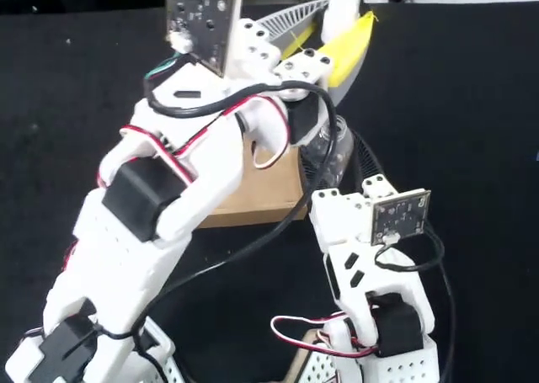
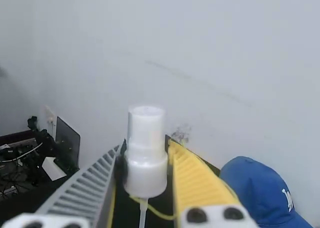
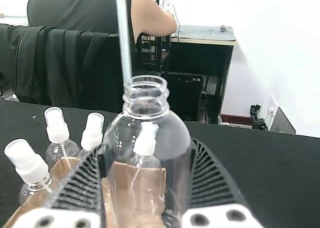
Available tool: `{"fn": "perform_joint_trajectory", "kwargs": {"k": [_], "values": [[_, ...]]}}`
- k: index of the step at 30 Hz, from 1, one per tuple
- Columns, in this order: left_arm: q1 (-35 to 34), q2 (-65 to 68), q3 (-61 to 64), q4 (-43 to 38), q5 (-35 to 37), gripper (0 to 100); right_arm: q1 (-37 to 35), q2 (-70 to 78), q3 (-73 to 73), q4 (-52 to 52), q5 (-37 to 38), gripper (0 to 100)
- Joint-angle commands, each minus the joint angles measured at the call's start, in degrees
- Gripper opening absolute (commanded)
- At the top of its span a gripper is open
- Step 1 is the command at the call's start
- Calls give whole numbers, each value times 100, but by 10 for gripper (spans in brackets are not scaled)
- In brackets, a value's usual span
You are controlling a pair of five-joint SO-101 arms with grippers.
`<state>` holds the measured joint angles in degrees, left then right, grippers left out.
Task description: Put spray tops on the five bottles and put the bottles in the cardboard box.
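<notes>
My left gripper (image 2: 145, 157) is shut on a white spray top (image 2: 145, 125), held high with its thin tube hanging down. In the high view that gripper (image 1: 324, 28), with one grey and one yellow finger, sits above a clear bottle (image 1: 327, 147). My right gripper (image 3: 145, 188) is shut on this bottle (image 3: 146, 138), which stands upright with an open neck. The spray top's tube (image 3: 123, 37) comes down from above to the edge of that neck. Behind the bottle is the cardboard box (image 3: 22, 205), holding several bottles with spray tops (image 3: 57, 133). The left arm hides much of the box (image 1: 253, 194).
A black cloth (image 1: 472, 105) covers the table around the box. The left arm's long white body (image 1: 143, 231) crosses the table's near left. A blue cap (image 2: 260, 188) lies low beyond the yellow finger. A dark desk (image 3: 200, 72) stands behind the table.
</notes>
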<state>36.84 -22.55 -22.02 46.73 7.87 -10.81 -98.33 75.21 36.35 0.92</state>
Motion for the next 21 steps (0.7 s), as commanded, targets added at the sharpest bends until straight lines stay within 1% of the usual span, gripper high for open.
{"fn": "perform_joint_trajectory", "kwargs": {"k": [1,6,11,21], "values": [[57,-167,66,-501,70,30,-79,-136,-31,-167,-35,11],[84,-167,22,-519,70,30,-88,-127,-31,-167,-35,11],[426,-185,31,-492,70,30,-88,-127,-31,-167,-35,11],[374,-185,145,-448,53,30,-79,-145,-31,-141,-35,11]]}}
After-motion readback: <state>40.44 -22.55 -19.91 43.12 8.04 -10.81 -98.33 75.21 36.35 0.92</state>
